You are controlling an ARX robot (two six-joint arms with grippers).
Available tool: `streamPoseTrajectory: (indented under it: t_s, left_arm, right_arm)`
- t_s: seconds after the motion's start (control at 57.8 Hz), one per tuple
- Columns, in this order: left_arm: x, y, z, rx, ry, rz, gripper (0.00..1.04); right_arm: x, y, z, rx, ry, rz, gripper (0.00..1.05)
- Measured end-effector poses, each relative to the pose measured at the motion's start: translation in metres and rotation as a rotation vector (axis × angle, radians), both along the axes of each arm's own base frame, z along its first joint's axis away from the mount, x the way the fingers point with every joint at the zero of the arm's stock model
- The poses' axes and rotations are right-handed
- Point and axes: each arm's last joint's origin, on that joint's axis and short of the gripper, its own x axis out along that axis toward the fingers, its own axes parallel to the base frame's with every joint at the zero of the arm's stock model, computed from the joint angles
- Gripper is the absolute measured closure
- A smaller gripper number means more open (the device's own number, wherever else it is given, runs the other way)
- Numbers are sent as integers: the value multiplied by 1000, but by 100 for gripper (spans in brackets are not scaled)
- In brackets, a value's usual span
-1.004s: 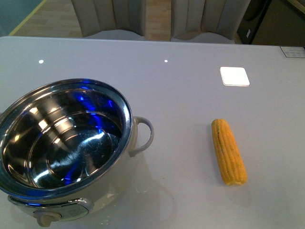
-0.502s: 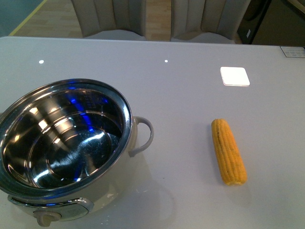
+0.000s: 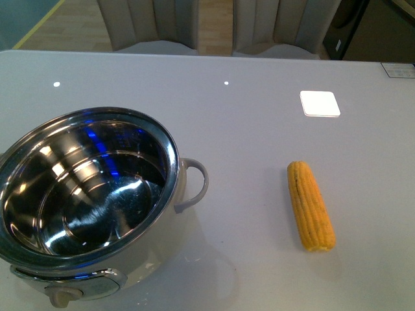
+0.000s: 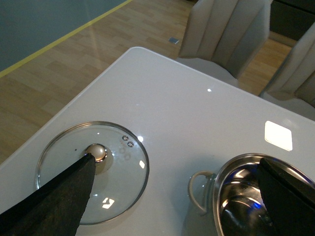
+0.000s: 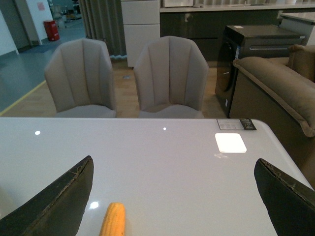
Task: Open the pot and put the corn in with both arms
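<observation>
On my front cam the corn [image 3: 311,206], a yellow-orange cob with kernel rows, lies lower right, long axis near vertical, tapered end up-frame; left wrist cam shows the left gripper [image 4: 175,160] spread wide, and right wrist cam shows the right gripper [image 5: 173,161] wide too.

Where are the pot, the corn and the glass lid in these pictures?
pot [image 3: 91,194], front view, on its bare steel inside.
corn [image 3: 311,206], front view, on the middle of the cob.
glass lid [image 4: 118,172], left wrist view, on the glass beside its knob.
</observation>
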Motion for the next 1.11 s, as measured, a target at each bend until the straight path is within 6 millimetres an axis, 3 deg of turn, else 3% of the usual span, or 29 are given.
streamPoseTrajectory:
  t_s: [0.883,1.108]
  left_arm:
    - [0,1,-1,-4,2,2,7]
    - [8,-2,-7,-107,35,-48,7]
  right_arm:
    - [0,0,0,0,0,0,9]
    - [0,0,0,0,0,0,9]
